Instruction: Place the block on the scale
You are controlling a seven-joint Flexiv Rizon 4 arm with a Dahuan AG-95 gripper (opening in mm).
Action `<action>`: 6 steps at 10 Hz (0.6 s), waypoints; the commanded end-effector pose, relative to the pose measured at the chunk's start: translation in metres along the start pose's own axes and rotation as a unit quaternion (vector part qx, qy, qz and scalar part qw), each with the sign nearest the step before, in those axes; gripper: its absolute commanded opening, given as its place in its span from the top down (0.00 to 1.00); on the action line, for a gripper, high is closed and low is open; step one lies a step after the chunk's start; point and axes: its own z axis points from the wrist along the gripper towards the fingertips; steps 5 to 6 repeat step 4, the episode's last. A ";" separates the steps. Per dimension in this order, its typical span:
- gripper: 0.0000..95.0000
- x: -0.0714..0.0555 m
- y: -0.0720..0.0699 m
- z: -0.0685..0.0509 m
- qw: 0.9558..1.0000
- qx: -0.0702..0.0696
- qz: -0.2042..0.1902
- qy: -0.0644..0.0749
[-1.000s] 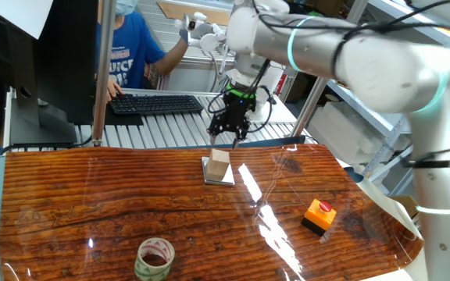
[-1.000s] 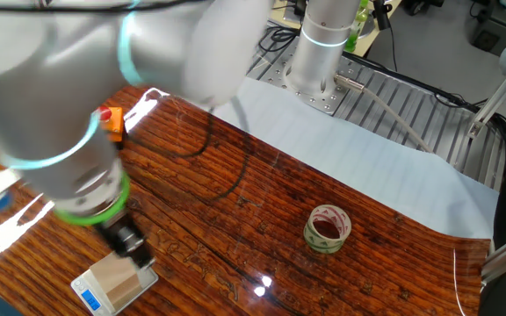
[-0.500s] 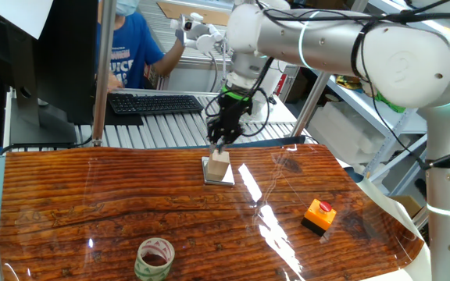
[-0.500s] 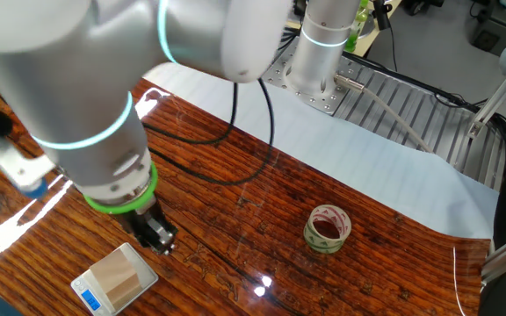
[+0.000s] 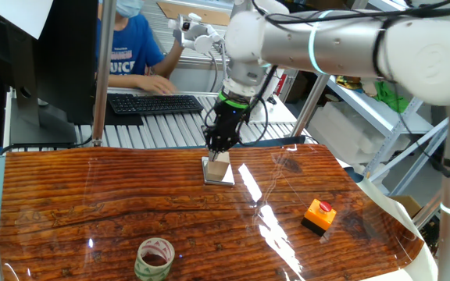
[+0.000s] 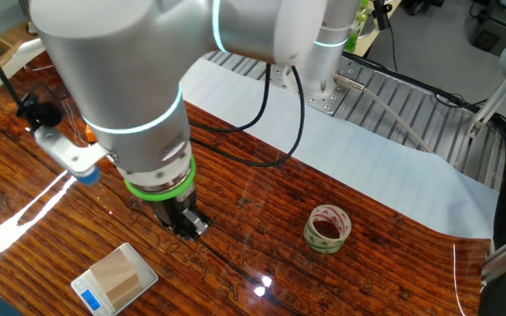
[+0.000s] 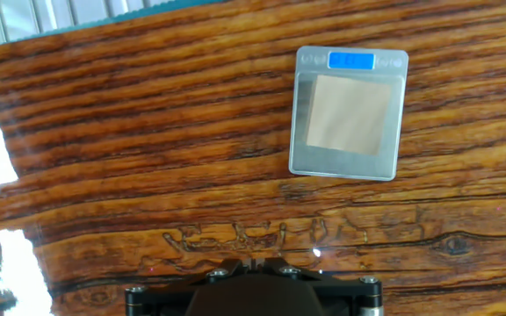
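The block (image 5: 220, 165), a small light-tan wooden cube, sits on the scale (image 5: 208, 175), a thin silver plate with a blue display. Both also show in the other fixed view (block (image 6: 122, 280), scale (image 6: 89, 285)) and in the hand view (block (image 7: 350, 113), scale (image 7: 301, 158)). My gripper (image 5: 216, 147) hangs above the table beside the scale and holds nothing. In the other fixed view the gripper (image 6: 188, 228) is to the right of the scale, apart from it. In the hand view the gripper (image 7: 251, 262) has its fingers drawn together.
A tape roll (image 5: 155, 258) lies near the front edge, also in the other fixed view (image 6: 327, 228). An orange button box (image 5: 319, 215) stands at the right. A keyboard (image 5: 155, 103) and a person (image 5: 127, 47) are behind the table.
My gripper has moved away from above the scale, to the right in the other fixed view, and its fingers have closed. The block stays on the scale.
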 end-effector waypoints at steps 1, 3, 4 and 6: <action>1.00 -0.003 0.001 0.001 1.000 -0.003 0.004 0.005; 1.00 0.001 0.001 0.003 1.000 -0.006 0.005 0.006; 1.00 0.001 0.001 0.004 1.000 -0.005 0.005 0.005; 1.00 0.001 0.001 0.004 1.000 -0.005 0.005 0.005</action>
